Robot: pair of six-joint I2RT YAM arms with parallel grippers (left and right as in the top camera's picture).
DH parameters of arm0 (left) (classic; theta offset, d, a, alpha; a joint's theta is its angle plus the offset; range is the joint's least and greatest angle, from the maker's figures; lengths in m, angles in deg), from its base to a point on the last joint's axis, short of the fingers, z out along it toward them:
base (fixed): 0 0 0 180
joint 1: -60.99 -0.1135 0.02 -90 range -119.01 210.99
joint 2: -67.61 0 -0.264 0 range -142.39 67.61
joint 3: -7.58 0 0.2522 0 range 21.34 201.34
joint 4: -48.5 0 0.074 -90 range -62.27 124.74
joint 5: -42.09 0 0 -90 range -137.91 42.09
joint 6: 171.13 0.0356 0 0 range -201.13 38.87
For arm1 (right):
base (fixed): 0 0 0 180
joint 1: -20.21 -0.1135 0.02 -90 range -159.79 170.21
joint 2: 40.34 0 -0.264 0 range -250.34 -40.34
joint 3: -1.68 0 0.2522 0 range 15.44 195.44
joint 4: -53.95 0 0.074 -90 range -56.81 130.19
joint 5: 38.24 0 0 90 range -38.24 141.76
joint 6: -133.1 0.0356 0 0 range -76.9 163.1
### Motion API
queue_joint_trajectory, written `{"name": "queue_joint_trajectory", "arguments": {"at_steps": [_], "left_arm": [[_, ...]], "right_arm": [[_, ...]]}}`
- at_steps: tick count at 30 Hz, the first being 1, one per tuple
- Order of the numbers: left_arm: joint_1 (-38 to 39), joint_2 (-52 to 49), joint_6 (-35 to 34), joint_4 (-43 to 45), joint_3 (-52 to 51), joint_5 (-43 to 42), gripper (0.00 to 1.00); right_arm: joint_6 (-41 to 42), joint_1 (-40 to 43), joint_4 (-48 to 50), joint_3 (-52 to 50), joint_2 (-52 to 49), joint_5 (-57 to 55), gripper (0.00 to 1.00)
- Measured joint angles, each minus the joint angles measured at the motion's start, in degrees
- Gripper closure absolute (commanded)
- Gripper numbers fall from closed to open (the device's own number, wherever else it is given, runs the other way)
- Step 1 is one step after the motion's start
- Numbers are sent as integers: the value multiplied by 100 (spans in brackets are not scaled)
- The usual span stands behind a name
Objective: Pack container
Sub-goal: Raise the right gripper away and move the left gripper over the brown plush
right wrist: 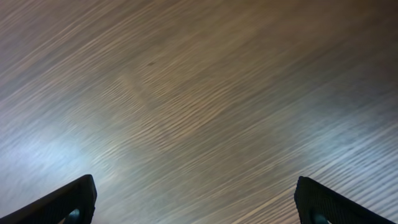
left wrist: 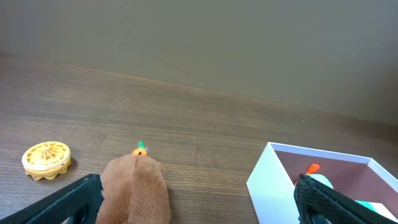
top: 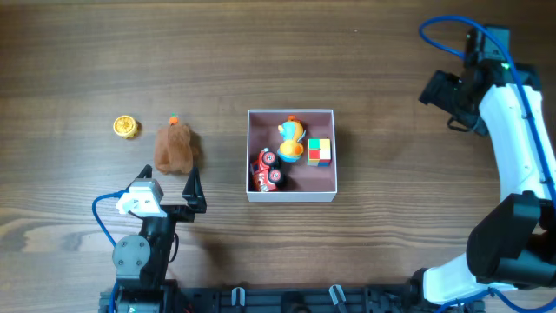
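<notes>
The container (top: 248,156) sits mid-bench (top: 391,217) and already holds a duck toy (top: 291,137), a red car (top: 268,169) and a coloured cube (top: 319,152), so the packing looks partly done. A brown plush (top: 175,148) and a yellow disc (top: 127,127) lie outside to its left. The left end effector (top: 169,178) is spread wide just in front of the plush, and the right end effector (right wrist: 196,199) is wide and empty, well apart.
</notes>
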Motion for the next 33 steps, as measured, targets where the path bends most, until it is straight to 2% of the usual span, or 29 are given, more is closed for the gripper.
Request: {"name": "queue_joint_trajectory", "arguments": {"at_steps": [9, 17, 22, 25, 28, 32, 33], "left_arm": [[0, 0, 0, 0, 0, -2, 0], [0, 0, -155, 17, 0, -105, 0], [0, 0, -260, 140, 0, -997, 1], [0, -76, -308, -195, 136, -1132, 1], [0, -444, -323, -748, 660, -855, 1], [0, -1700, -352, -2277, 2376, -282, 0], [0, -2092, -354, -2428, 2839, -221, 0]], "right_arm": [[251, 1021, 295, -44, 0, 68, 0], [282, 1058, 118, -44, 0, 155, 0], [284, 1058, 407, -46, 0, 173, 0], [282, 1056, 551, -46, 0, 170, 0], [284, 1058, 636, -46, 0, 173, 0], [282, 1058, 651, -46, 0, 188, 0], [284, 1058, 662, -46, 0, 190, 0]]}}
